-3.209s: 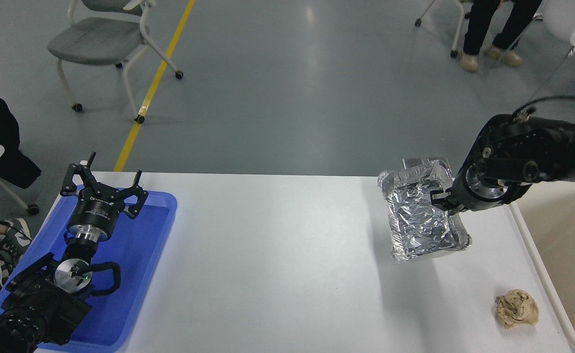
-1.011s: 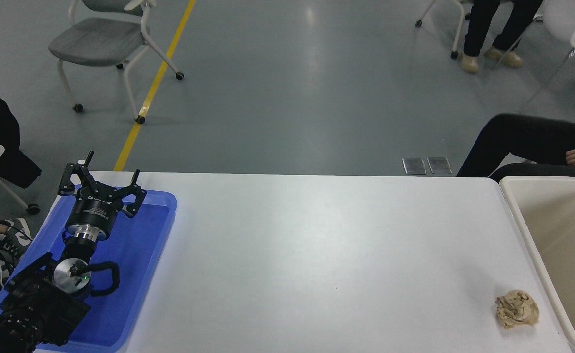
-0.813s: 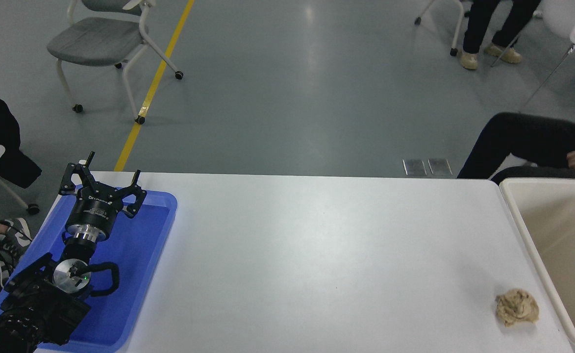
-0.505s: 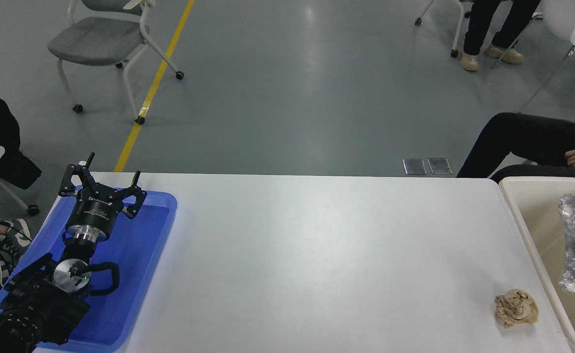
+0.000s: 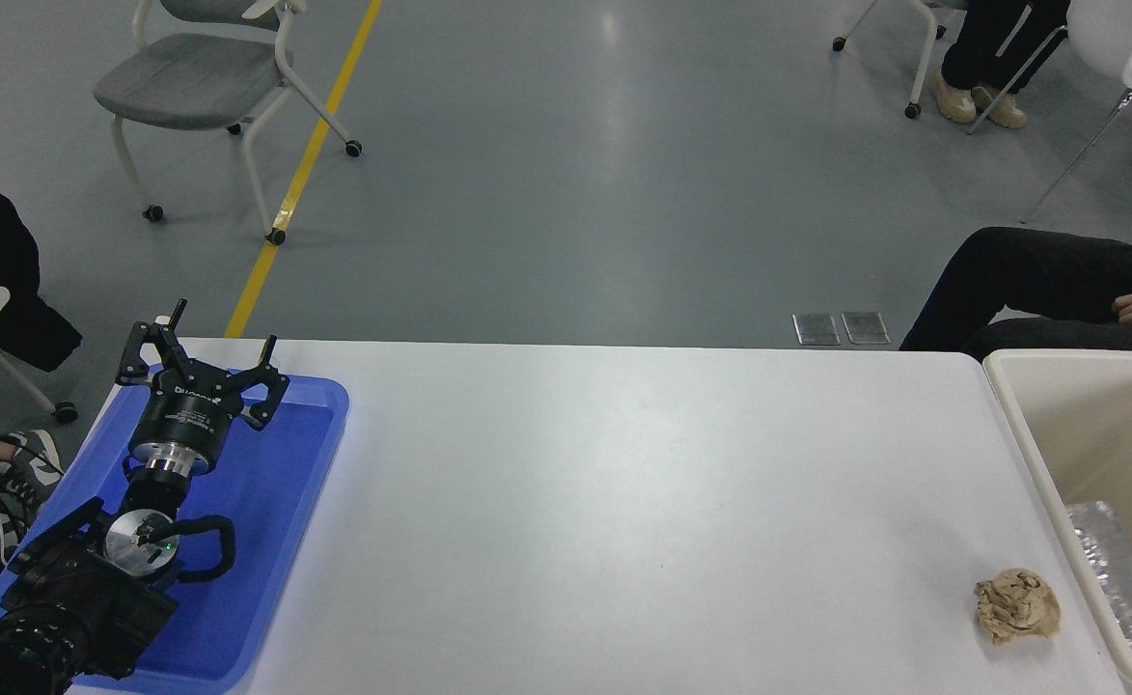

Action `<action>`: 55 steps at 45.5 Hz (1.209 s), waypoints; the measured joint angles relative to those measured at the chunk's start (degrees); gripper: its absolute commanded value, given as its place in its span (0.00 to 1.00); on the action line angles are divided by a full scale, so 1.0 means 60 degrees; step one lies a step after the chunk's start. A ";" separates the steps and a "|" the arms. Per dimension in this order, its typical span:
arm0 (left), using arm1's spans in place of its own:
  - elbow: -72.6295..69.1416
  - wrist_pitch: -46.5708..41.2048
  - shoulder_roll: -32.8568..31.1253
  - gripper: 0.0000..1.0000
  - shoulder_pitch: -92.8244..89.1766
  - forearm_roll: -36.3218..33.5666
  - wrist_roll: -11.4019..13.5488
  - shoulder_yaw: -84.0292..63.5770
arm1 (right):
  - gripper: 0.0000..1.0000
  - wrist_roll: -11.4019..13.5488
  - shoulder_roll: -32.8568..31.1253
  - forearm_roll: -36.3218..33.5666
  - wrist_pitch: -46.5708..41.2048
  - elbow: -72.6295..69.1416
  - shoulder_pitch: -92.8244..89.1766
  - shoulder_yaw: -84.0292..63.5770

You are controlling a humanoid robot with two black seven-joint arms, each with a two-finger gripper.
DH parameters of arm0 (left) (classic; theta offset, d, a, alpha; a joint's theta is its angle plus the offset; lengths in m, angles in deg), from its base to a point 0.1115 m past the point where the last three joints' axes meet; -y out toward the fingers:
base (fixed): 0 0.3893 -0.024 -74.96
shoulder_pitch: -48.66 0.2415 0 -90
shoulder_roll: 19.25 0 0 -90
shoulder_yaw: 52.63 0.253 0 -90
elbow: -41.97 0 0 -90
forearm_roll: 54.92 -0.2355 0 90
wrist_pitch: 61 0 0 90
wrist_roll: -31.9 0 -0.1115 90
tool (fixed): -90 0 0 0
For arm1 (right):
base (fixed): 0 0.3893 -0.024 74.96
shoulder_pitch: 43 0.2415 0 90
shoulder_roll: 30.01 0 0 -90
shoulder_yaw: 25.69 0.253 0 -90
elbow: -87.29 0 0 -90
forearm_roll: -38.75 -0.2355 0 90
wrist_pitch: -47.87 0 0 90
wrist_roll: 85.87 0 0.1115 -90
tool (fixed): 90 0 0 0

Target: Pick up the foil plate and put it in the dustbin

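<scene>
The foil plate [image 5: 1114, 579] lies low inside the dustbin [image 5: 1014, 405] at the right edge, tilted against the bin's near left wall, with nothing holding it. The dustbin is cream-beige and stands against the table's right end. My right arm and gripper are out of view except for a black fingertip at the right edge, over the bin. My left gripper [image 5: 207, 355] is parked over the blue tray [image 5: 286, 473] at the lower left, with its fingers spread open and empty.
A crumpled tan paper ball [image 5: 1016, 605] lies on the white table [image 5: 623, 502] near its front right corner, close to the bin. A person's leg and hand [image 5: 1058, 275] are just behind the bin. Chairs stand on the floor beyond.
My right gripper held the foil plate over the table's right side, then left the view. The plate appeared above the bin and dropped down inside it. The left arm has not moved.
</scene>
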 measured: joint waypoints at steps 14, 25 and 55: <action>0.0001 0.0000 -0.0017 1.00 -0.0010 0.0002 -0.0012 0.0003 | 1.00 0.0103 -0.0344 0.0056 -0.0204 -0.2587 0.1794 -0.0471; 0.0009 0.0000 -0.0026 1.00 -0.0017 -0.0001 -0.0015 0.0005 | 1.00 0.0126 -0.0888 0.0087 -0.0744 -0.5705 0.4397 -0.2018; 0.0005 0.0000 -0.0009 1.00 -0.0009 -0.0001 -0.0014 0.0004 | 1.00 0.0144 0.0727 -0.3219 -0.4816 -1.0858 1.1610 -0.4910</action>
